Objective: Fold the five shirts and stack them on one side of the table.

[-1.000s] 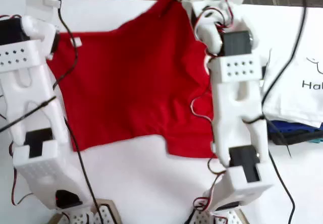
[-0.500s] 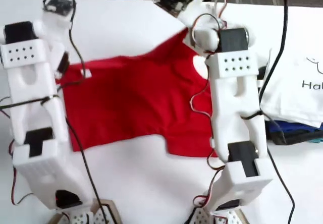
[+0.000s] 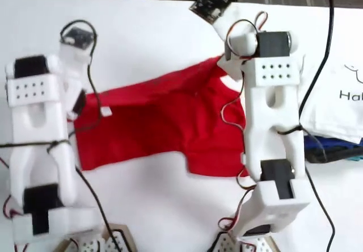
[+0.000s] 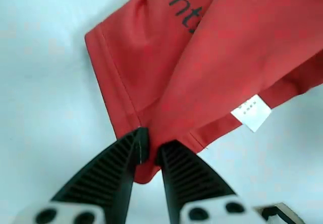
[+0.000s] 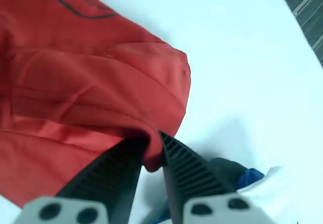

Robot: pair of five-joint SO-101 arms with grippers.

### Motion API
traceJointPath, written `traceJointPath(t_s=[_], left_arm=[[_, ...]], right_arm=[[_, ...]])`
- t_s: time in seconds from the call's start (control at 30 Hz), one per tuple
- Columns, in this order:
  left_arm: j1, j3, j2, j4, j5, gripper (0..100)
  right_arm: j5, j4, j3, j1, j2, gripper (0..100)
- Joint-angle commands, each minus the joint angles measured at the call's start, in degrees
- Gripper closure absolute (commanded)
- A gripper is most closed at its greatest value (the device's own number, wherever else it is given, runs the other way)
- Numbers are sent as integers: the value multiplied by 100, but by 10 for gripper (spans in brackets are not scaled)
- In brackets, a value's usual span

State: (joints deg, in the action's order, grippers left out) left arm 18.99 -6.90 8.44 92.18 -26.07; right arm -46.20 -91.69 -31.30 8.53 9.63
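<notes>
Two corners of the red shirt (image 3: 159,121) are pinched, one by the left gripper (image 4: 150,151), one by the right gripper (image 5: 151,148), both clamped on cloth. The shirt is held mid-table (image 3: 147,30), with its far edge raised and doubled toward the near hem. A first fold is judged under way, not finished. A white shirt (image 3: 332,101) is seen lying over a blue garment (image 3: 334,147) at the table's right side, probably the stack. Black and teal cloth shows beneath them. Most of the task is judged done.
</notes>
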Motion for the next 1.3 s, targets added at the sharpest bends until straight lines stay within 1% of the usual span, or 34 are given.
traceJointPath(t_s=[0.0, 0.1, 0.23, 0.4, 0.53, 0.63, 0.77, 0.87, 1.07, 1.27], left_arm=[[-35, -813, 686, -448, -44, 976], [-35, -1358, 897, -774, -44, 976], [-35, -1727, 932, -967, -35, 976], [-26, -1798, 958, -967, -35, 976], [-26, -1807, 958, -923, -35, 976], [-26, -1815, 932, -782, -35, 976], [-26, -1815, 932, -721, -35, 976], [-26, -2097, 967, -756, -35, 976], [0, -2791, 967, -1178, -35, 976], [0, -2914, 967, -1345, -18, 976]], right_arm=[[26, -101, 70, -66, -620, 977], [26, 110, 844, -31, -945, 976], [26, 892, 2251, -31, -1631, 976], [0, 1851, 4167, -22, -2747, 977], [-18, 2167, 5073, -22, -3442, 977], [-176, 2185, 5363, -31, -3688, 977], [-202, 2185, 5538, -66, -3732, 977], [-167, 2167, 5653, -66, -3767, 977], [-167, 2149, 5741, -356, -3767, 977], [-185, 2141, 5811, -532, -3767, 977]])
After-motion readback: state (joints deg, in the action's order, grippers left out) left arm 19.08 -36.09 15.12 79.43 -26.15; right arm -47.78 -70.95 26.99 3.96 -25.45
